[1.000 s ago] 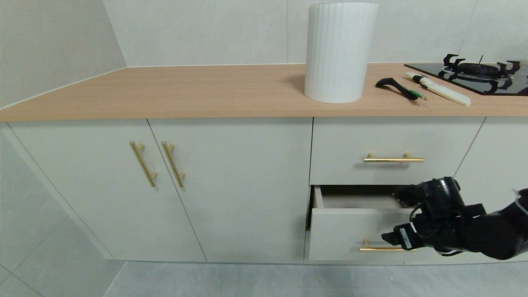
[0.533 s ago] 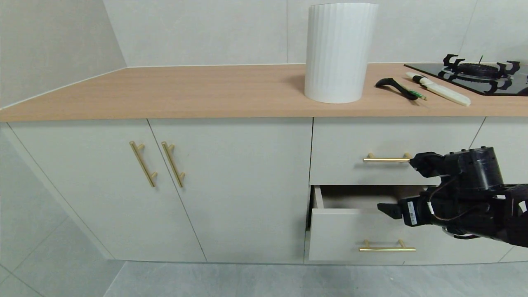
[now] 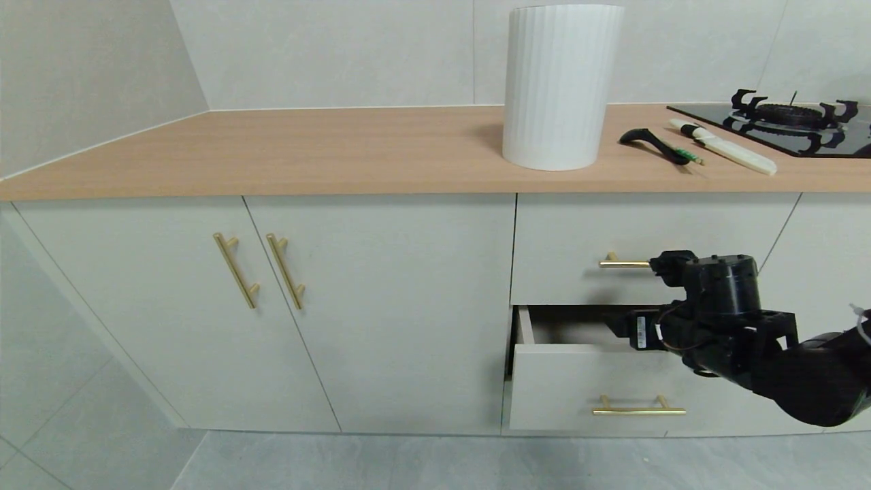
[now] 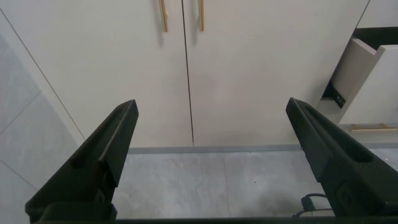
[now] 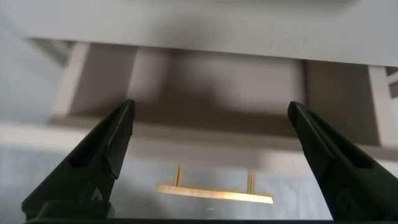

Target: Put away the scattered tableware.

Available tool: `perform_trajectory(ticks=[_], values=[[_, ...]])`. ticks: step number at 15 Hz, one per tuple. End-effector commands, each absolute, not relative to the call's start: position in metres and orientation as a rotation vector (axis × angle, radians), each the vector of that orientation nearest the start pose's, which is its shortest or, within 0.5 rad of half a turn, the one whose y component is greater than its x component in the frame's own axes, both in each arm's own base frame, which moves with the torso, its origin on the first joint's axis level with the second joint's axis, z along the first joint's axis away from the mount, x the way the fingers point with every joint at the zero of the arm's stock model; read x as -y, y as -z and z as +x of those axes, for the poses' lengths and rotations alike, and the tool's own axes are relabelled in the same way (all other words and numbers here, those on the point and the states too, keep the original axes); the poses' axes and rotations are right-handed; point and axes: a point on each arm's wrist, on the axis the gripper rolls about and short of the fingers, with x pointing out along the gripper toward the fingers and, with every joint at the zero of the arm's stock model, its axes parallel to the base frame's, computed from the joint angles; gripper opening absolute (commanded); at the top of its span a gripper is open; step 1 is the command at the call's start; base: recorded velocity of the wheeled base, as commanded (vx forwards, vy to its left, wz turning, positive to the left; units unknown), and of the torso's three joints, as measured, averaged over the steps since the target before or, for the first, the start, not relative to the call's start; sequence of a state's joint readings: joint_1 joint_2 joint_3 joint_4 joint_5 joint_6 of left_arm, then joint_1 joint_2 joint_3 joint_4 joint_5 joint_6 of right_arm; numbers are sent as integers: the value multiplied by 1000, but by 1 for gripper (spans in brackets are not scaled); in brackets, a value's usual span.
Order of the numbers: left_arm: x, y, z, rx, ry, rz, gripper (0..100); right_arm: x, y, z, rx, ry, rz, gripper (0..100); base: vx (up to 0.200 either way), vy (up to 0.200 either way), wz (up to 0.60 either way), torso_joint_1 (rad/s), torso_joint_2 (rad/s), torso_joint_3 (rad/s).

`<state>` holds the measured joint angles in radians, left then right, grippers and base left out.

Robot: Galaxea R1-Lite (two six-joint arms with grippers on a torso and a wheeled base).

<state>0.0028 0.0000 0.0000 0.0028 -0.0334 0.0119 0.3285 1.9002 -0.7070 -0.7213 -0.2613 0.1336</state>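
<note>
Bright, even light is thrown from above, so only soft shadows are cast: one lies left of the canister [image 3: 558,88] on the counter [image 3: 306,146], and fainter ones lie beside the handles [image 3: 235,270]. The drawer [image 3: 578,378] is left dim inside, and pale reflections are carried by the glossy hob [image 3: 769,129].

Container [image 3: 561,88] set on counter [image 3: 306,150]; utensil [image 3: 653,144] and knife [image 3: 725,155] laid to its right, hob [image 3: 789,126] farther right. Below: cupboard doors [image 3: 272,306] left, open drawer [image 3: 585,388] right, under shut drawer [image 3: 646,231].
</note>
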Motion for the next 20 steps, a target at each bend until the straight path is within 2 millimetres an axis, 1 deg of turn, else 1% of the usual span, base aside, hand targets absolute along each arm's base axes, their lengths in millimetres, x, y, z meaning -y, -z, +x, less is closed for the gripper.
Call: perform_trajectory(ticks=[1,5,12,15,16,20], values=[[1,-75,-23,-4,31,12,100,-99,-71,320,-518,-6,-15,100,0,0,0,0,0,0],[1,-75,-23,-3,31,12,100,-99,-59,324,-551,1,-25,100,0,0,0,0,0,0],[1,-75,-23,-4,31,12,100,-99,-62,321,-551,-1,-30,100,0,0,0,0,0,0],[1,-75,-23,-4,31,12,100,-96,-72,312,-601,-8,-42,100,0,0,0,0,0,0],[1,-75,-23,-4,31,12,100,-94,-81,305,-621,-14,-48,100,0,0,0,0,0,0],[1,-75,-23,-4,31,12,100,-95,-96,283,-723,-58,-99,100,0,0,0,0,0,0]])
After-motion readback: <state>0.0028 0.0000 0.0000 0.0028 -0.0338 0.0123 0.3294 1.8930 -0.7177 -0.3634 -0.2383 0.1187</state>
